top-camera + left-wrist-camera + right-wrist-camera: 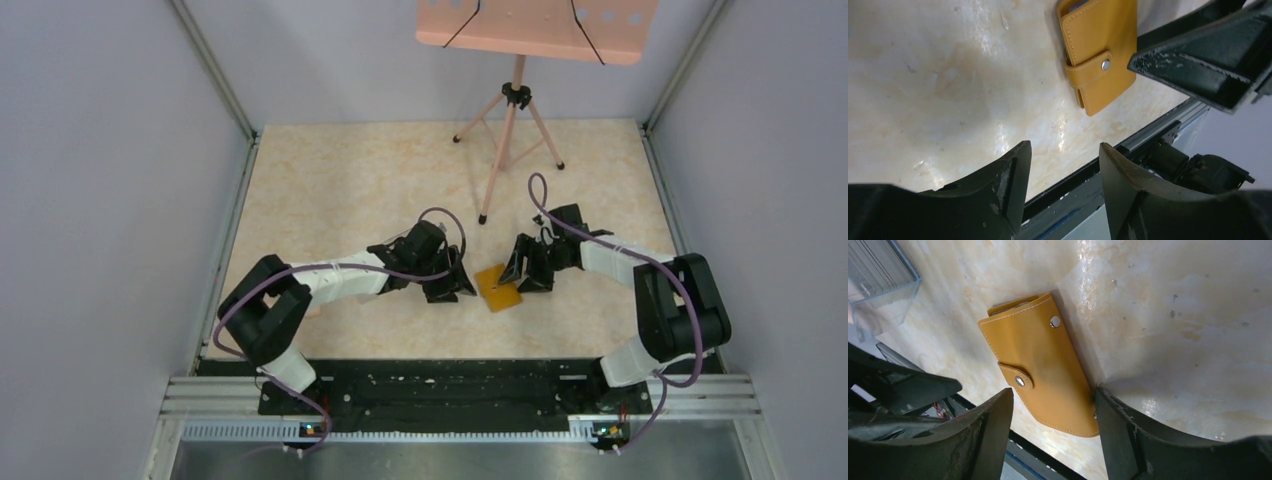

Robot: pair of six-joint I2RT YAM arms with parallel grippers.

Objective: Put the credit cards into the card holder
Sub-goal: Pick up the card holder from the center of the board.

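Note:
The card holder (498, 288) is an orange-tan wallet lying flat on the table between the two grippers, folded with its clasp tab snapped. My right gripper (1053, 395) stands open astride the card holder's (1040, 365) near end. Its right finger touches the wallet's edge and its left finger is apart from it. My left gripper (1064, 150) is open and empty, a little short of the card holder (1100, 50). No credit cards show clearly; a clear plastic box (878, 280) holds thin stacked sheets.
A pink music stand on a tripod (515, 130) stands at the back of the table. The black and metal front rail (1148, 135) runs close to the wallet. The right gripper's finger (1208, 65) reaches in beside the wallet.

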